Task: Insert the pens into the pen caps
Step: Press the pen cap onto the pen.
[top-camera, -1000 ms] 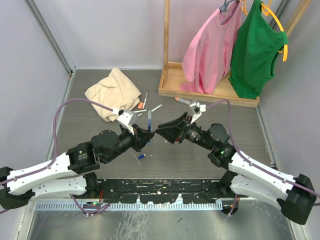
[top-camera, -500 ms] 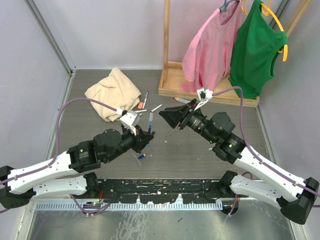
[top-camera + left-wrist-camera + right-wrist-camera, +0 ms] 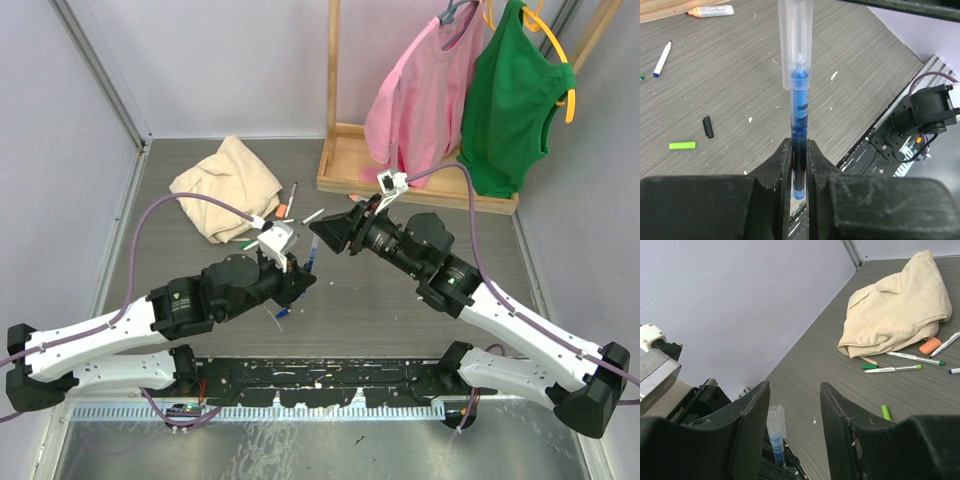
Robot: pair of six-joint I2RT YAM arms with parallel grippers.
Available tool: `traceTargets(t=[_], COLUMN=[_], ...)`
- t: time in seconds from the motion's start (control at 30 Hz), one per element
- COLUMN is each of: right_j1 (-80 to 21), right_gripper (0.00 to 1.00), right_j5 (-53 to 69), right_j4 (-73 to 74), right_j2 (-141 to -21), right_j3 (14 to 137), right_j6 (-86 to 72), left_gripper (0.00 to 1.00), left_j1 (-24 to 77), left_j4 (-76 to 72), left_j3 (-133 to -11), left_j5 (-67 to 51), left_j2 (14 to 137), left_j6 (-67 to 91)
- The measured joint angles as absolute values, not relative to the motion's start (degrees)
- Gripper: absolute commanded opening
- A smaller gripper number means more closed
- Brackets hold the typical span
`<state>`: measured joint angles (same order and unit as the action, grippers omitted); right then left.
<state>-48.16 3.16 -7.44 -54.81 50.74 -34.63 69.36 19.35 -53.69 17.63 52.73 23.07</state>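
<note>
Grey wood-grain bench (image 3: 370,320), lilac walls (image 3: 230,60); blue-inked pen (image 3: 799,110) with clear top clenched between left fingers (image 3: 777,170), right fingers (image 3: 752,425) released.

Bare table (image 3: 380,300) lies open between the two arms
At far left the cloth (image 3: 225,185) and loose pens (image 3: 892,369) crowd the surface; the wooden rack (image 3: 345,165) blocks the far right

translucent glossy plastic pen (image 3: 799,125), matt grey woodgrain table (image 3: 740,75), soft beige cloth (image 3: 900,305)
</note>
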Motion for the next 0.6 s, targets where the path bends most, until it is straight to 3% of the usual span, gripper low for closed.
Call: traceTargets(t=[0.6], right_j1=[-48.2], right_gripper=[0.46], right_j5=[6.8], right_j4=[-4.1], right_j2=[-55.0], right_j3=[50.5], right_j6=[-34.9], left_gripper=[0.0], left_j1=[69.4], left_j4=[20.8], left_j3=[-54.4], left_j5=[16.2], left_j2=[54.3], left_j6=[23.0])
